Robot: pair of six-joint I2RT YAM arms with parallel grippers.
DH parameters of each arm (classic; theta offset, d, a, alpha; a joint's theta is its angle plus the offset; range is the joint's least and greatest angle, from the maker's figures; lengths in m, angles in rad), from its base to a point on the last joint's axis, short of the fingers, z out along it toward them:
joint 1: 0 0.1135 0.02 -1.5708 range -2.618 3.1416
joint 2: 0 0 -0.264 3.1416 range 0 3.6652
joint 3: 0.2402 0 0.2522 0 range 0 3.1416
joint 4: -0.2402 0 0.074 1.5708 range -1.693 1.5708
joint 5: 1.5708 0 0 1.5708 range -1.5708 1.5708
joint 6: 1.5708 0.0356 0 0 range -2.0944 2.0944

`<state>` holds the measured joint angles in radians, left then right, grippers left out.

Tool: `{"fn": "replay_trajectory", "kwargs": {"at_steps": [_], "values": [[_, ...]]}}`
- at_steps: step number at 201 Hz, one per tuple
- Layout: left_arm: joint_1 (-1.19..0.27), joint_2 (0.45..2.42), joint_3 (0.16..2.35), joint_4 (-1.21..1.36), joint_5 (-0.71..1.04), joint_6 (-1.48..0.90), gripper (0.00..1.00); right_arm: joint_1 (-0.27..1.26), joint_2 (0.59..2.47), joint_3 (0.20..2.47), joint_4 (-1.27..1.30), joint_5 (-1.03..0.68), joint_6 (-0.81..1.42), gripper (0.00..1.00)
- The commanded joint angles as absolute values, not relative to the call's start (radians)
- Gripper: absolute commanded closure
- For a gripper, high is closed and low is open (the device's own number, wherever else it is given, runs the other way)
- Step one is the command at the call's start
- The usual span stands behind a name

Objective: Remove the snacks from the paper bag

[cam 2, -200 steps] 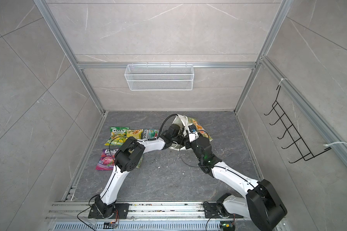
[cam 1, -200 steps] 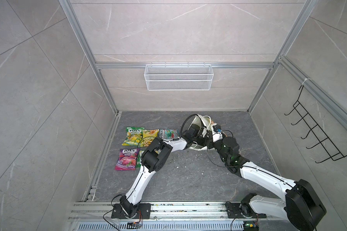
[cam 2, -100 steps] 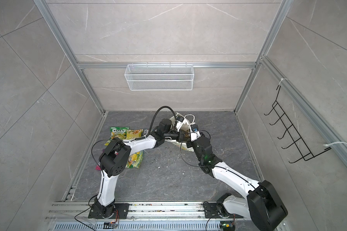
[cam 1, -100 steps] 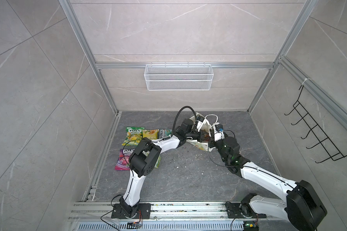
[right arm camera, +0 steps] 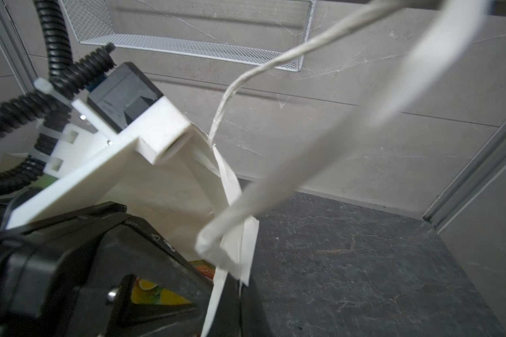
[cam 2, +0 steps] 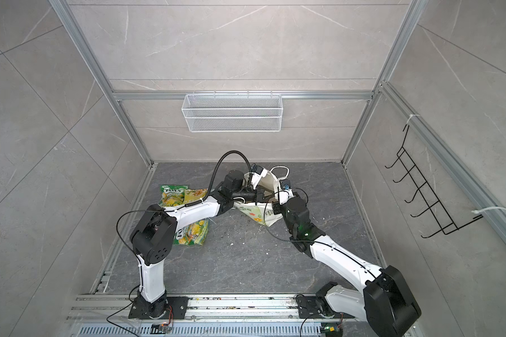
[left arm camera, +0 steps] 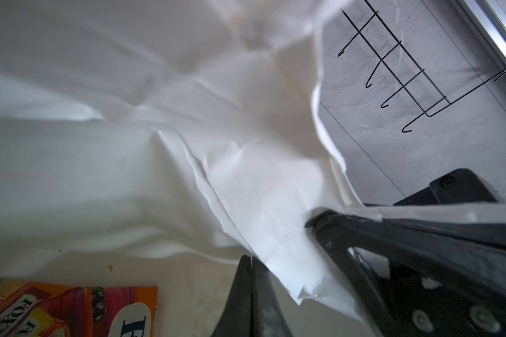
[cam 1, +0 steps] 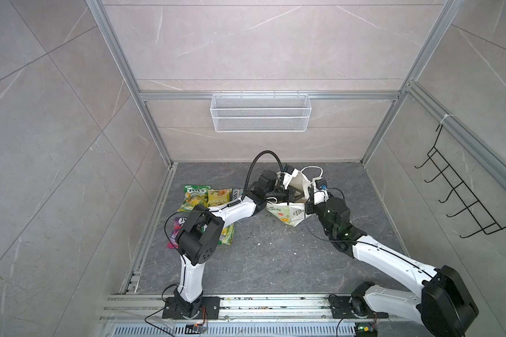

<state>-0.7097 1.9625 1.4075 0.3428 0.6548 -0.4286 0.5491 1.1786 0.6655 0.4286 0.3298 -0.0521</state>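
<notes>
Paper bag (cam 1: 287, 215): one was there.
Packets on the floor (cam 1: 194, 197): five showed, some partly under an arm.
Packets inside the bag (left arm camera: 70, 306): at least one showed.
Robot arms (cam 1: 234, 211): two.
Wire basket (cam 1: 260, 116): one.
Hook rack (cam 1: 462, 186): one.

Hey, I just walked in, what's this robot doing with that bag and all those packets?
The two arms are emptying the paper bag. The right gripper is shut on the bag's rim, holding its mouth open, while the left gripper reaches inside, fingers closed with nothing visibly between them. Several packets lie on the grey surface to the left, and at least one FOX'S packet is still inside the bag.
</notes>
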Motion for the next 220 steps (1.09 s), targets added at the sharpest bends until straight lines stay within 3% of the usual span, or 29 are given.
{"fn": "replay_trajectory", "kwargs": {"at_steps": [1,25,62,126,156,183,220], "values": [[-0.685,1.868,1.423,0.374,0.662,-0.400,0.75,0.531,1.144,0.724,0.291,0.350,-0.076,1.00],[-0.685,1.822,1.424,0.354,0.648,-0.363,0.48,0.531,1.136,0.771,0.224,0.304,-0.104,1.00],[-0.679,1.709,1.381,0.345,0.570,-0.304,0.36,0.527,1.154,0.808,0.192,0.370,-0.137,1.00],[-0.669,1.581,1.315,0.394,0.505,-0.262,0.36,0.500,1.225,0.844,0.174,0.341,-0.100,1.00],[-0.660,1.484,1.285,0.313,0.428,-0.179,0.35,0.499,1.240,0.901,0.138,0.319,-0.262,1.00],[-0.579,1.431,1.299,0.187,0.409,-0.120,0.33,0.466,1.253,1.010,0.004,0.115,-0.465,1.00],[-0.433,1.389,1.346,0.054,0.541,-0.078,0.31,0.372,1.252,1.200,-0.263,-0.168,-0.571,1.00]]}}
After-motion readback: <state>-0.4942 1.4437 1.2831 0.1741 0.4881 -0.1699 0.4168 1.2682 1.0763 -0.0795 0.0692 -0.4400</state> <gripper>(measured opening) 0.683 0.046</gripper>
